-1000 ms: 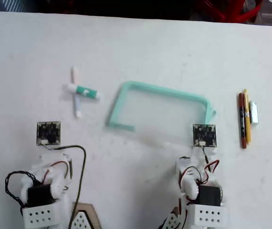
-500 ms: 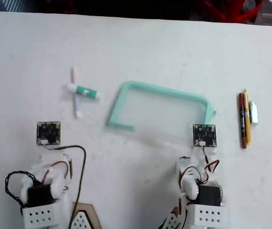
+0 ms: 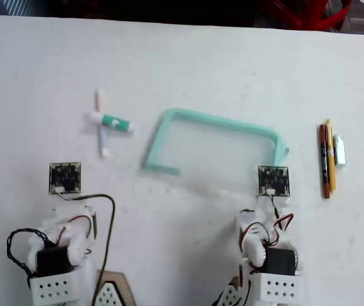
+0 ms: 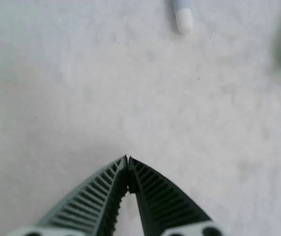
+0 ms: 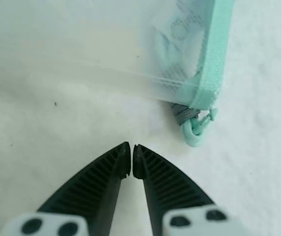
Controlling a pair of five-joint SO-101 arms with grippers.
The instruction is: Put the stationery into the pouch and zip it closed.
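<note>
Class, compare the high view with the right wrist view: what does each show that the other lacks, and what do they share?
High view: the pens right of the pouch, the crossed stationery left of it. Right wrist view: the right gripper, shut, near the zip pull. Shared: the mint-edged pouch and white table.

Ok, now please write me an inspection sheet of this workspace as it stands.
surface: white table, few small specks.
job's things: clear pouch with mint-green edge, in the middle, zip pull at its corner; white pen crossed with white-and-green tube on the left arm's side; brown pen, yellow pen, small silvery piece on the right arm's side; all outside the pouch.
clutter: nothing seen.
grippers: left gripper, right gripper: jaws shut, empty; right one near the zip pull.
cables: black cable at left arm; red and white wires at right arm.
surroundings: red frame beyond the far edge.
</note>
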